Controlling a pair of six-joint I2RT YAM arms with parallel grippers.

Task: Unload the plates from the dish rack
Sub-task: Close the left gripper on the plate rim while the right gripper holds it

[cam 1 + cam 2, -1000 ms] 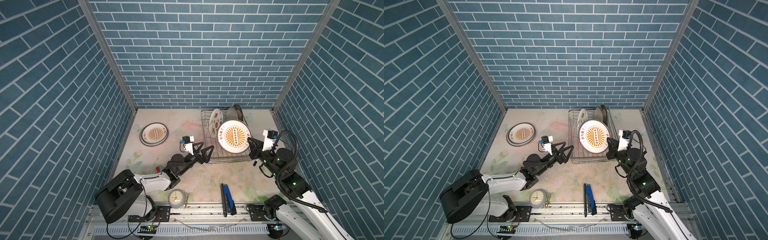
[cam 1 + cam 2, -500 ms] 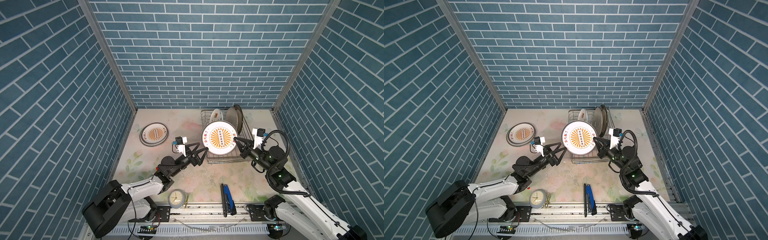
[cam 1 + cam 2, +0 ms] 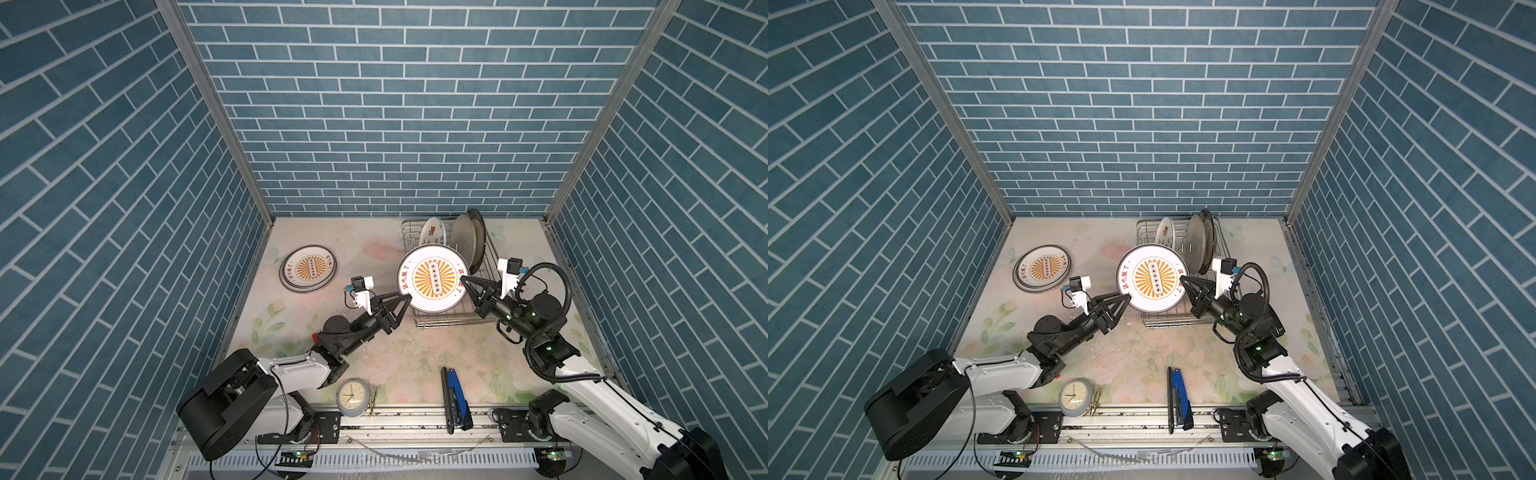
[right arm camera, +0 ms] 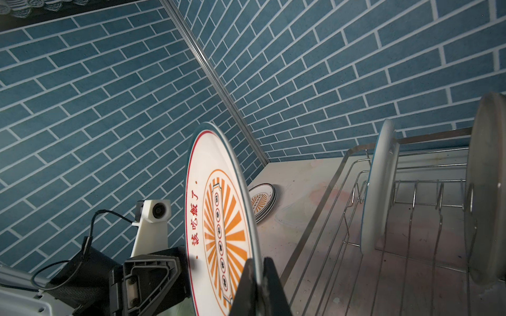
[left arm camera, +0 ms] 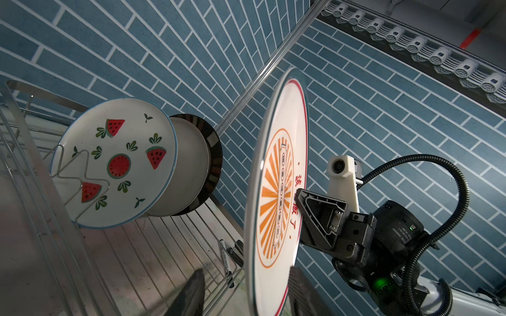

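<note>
Since 1 second ago the sunburst plate [image 3: 432, 277] has shifted left, and the left claw [image 3: 406, 297] has reached its left rim. The right claw [image 3: 464, 279] pinches the right rim, holding the plate upright at the front of the dish rack [image 3: 453, 322]. The left claw's jaws straddle the rim, half-narrowed, with 1 finger [image 5: 191, 292] clear of it. A watermelon plate [image 5: 115, 164] and a grey plate [image 3: 463, 245] stand in the rack. A plate stack [image 3: 308, 272] lies on the worktop [image 3: 353, 241].
</note>
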